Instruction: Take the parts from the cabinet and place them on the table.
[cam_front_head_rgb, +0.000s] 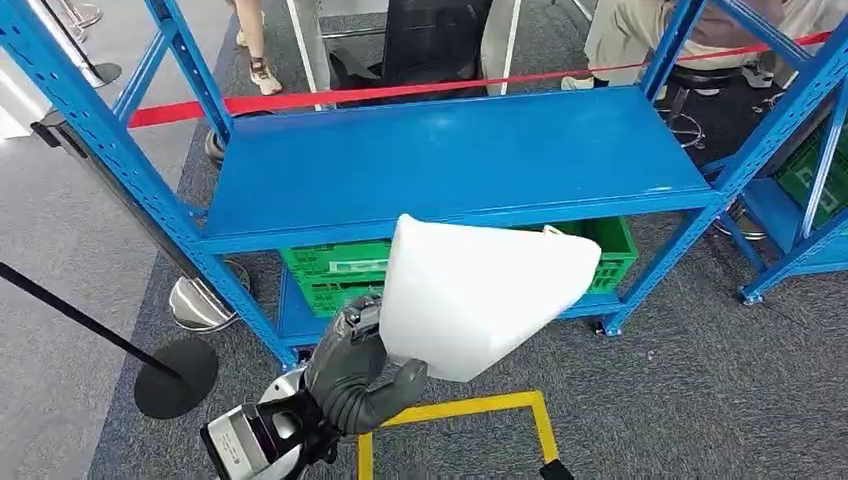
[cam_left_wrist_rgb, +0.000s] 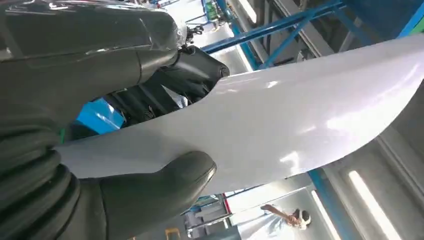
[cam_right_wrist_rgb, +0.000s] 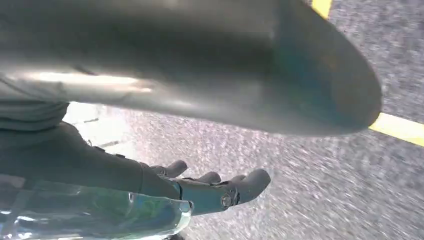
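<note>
A large white curved panel part (cam_front_head_rgb: 480, 295) hangs in front of the blue cabinet rack (cam_front_head_rgb: 450, 160), level with the front edge of its shelf. My left hand (cam_front_head_rgb: 360, 375) grips the part at its lower left corner. In the left wrist view the thumb (cam_left_wrist_rgb: 160, 185) presses on one face of the white part (cam_left_wrist_rgb: 300, 115) and the dark fingers (cam_left_wrist_rgb: 165, 90) lie on the other. My right hand (cam_right_wrist_rgb: 210, 192) hangs over grey carpet, its fingers stretched out and holding nothing. The rack's top shelf is bare.
Green crates (cam_front_head_rgb: 335, 270) stand on the rack's lower level. Yellow floor tape (cam_front_head_rgb: 470, 408) marks the carpet in front of it. A black stanchion base (cam_front_head_rgb: 175, 375) stands at the left. Red barrier tape (cam_front_head_rgb: 400, 90) and people are behind, and another blue rack (cam_front_head_rgb: 800, 200) is at the right.
</note>
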